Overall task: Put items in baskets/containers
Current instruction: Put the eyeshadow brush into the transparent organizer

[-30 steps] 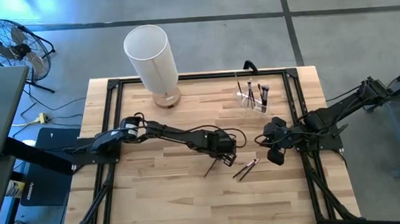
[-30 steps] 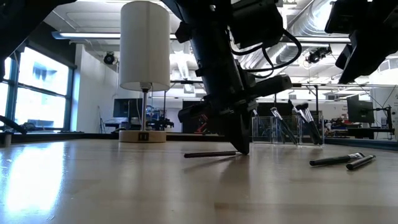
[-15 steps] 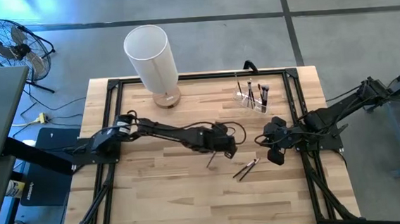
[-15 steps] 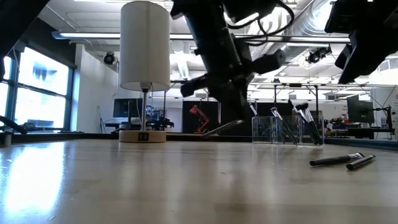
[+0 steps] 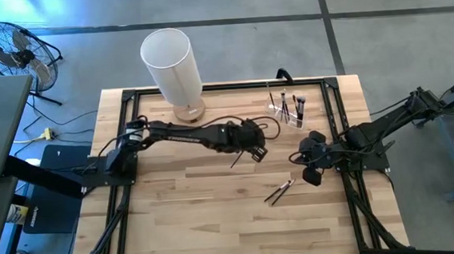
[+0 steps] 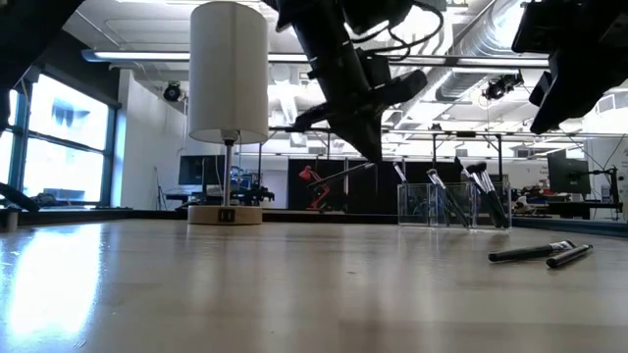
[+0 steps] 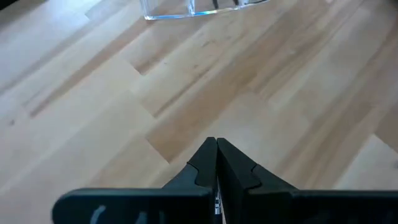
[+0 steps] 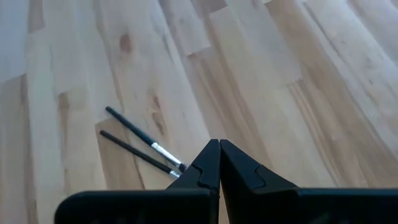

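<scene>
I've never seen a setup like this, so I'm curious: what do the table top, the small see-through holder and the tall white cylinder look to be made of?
The table top looks like light wood, in planks with visible grain and a slight sheen. The small holder seems clear plastic or glass; brushes show through it. The tall cylinder is matte white, perhaps paper or plastic; its round base looks wooden.

The table [image 5: 177, 218] front is left open. The right side is blocked by two brushes [image 5: 279, 191] and the clear holder [image 5: 288, 111]

White cylinder [image 5: 171, 64] on tan base; clear holder [image 5: 288, 111]; dark brushes [image 5: 279, 191]; pale striped wood table [image 5: 185, 218].
</scene>
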Tool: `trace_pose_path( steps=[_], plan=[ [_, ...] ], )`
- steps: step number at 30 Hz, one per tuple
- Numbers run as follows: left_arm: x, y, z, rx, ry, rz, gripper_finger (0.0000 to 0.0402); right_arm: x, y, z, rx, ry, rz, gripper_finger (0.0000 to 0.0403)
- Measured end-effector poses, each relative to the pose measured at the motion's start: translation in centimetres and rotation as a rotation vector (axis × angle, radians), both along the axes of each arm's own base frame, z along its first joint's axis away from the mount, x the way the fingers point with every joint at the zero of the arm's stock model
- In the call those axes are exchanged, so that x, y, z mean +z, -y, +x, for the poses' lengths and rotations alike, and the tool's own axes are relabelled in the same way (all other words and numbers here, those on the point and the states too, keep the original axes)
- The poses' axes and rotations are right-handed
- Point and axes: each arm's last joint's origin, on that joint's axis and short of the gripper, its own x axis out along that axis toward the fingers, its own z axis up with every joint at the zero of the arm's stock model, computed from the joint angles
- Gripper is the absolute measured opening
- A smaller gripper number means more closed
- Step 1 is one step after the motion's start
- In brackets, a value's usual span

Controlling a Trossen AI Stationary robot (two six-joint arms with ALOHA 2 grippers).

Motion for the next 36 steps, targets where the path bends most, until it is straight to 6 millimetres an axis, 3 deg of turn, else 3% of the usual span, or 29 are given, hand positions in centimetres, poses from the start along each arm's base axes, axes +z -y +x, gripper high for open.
trace_pose_path(
  steps=[5,8,10,12,20,23,30,36],
  plan=[
    [-1.4,-1.4,0.1,-0.052,0.035,-0.030,0.0000,0.0,0.1,0.0,-0.034,0.010,-0.007,0.0001],
    [-2.0,-1.7,-1.4,-0.051,0.060,-0.035,0.0000,0.0,0.1,0.0,-0.052,0.017,-0.020,0.0001],
    [-1.9,-1.9,-1.9,-0.055,0.200,-0.044,0.0000,0.1,0.2,0.0,-0.083,0.031,-0.044,0.0002],
    [-2.2,-1.7,-4.1,-0.055,0.255,-0.047,0.0000,0.1,0.4,0.1,-0.106,0.048,-0.069,0.0001],
    [-0.7,-1.4,-9.0,-0.144,1.017,0.011,0.0000,0.9,2.0,2.9,-0.118,0.190,-0.111,0.0001],
    [-0.4,-1.2,-10.0,-0.199,1.153,0.071,0.0000,1.7,3.3,4.7,-0.112,0.316,-0.126,0.0001],
    [1.2,-1.4,-9.7,-0.309,1.194,0.233,0.0000,4.4,6.7,6.6,-0.082,0.645,-0.063,0.0020],
    [3.5,-3.2,-9.7,-0.393,1.261,0.284,0.0000,5.3,8.0,6.8,0.000,0.744,-0.062,0.0078]
  ],
)
